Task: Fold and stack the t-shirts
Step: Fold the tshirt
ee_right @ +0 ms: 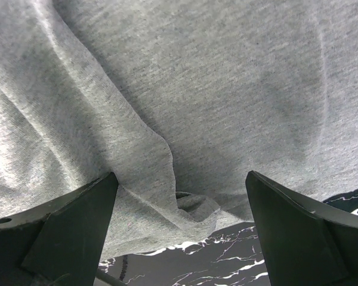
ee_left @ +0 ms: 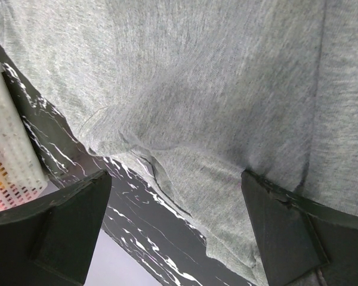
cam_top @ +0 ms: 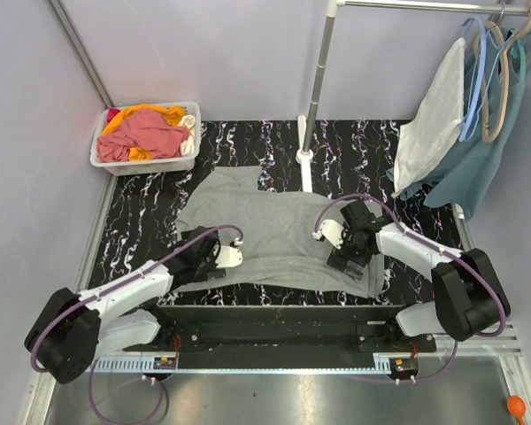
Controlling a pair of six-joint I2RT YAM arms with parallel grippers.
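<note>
The shirt is grey and lies spread, mostly flat, on the middle of the table, which is black with white marbling. Its near hem runs along the near edge. One sleeve points to the far left.

The left gripper is low at the near left hem. In its wrist view its fingers stand wide apart, holding nothing, with cloth and a strip of table between them. The hem there is rumpled.

The right gripper is low over the shirt's near right part. It is spread wide too, with nothing clamped. Between its fingers a crease runs down to a curled bit of hem, with bare table just past it.

A white basket sits at the far left corner, apart from the shirt, heaped with pink, orange and white clothes. Its lattice wall shows at the left of the left wrist view.

A rack pole rises behind the shirt, and its white foot reaches the shirt's far edge.

On the right a white garment and a teal one hang from hangers over the table's far right corner, clear of the shirt.

A small orange thing lies off the table, near right; what it is cannot be told.
</note>
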